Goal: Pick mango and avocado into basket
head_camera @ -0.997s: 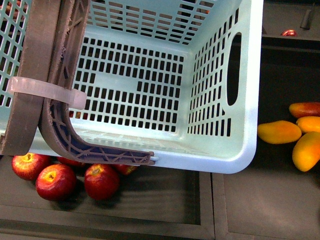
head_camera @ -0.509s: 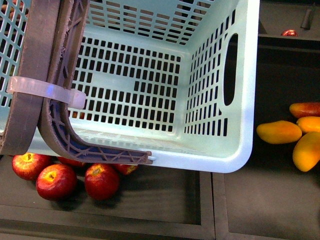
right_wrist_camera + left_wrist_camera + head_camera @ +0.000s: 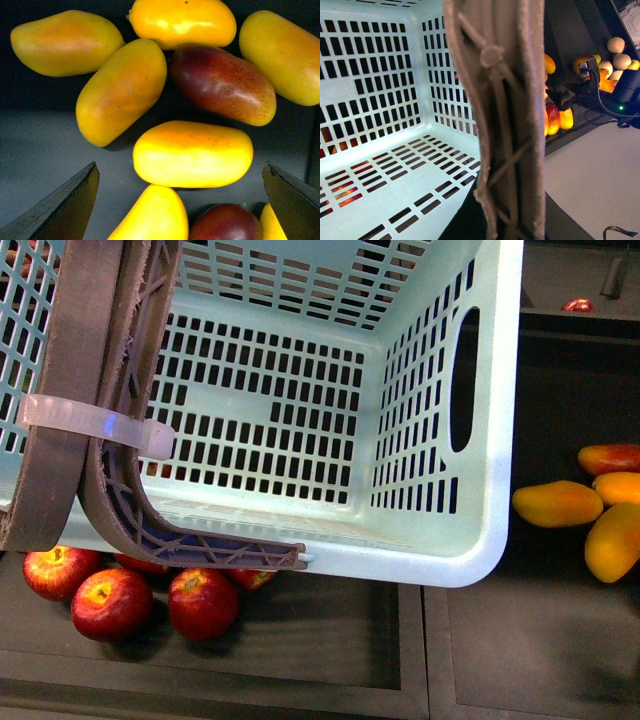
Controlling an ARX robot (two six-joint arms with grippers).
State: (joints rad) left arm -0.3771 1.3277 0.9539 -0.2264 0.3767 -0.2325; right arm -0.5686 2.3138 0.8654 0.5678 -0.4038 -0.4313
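The mango lies just ahead of the right gripper, its long axis running crosswise, finger to finger. The gripper is released, holding nothing.

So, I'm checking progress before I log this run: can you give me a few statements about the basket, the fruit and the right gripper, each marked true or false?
1. The basket holds no fruit. True.
2. The right gripper is shut on a mango. False: it is open, hanging over a yellow mango that lies ungrasped between its two sides.
3. Red apples lie beside the basket. True.
4. Every mango under the right gripper is plain yellow. False: a dark red mango lies among them.
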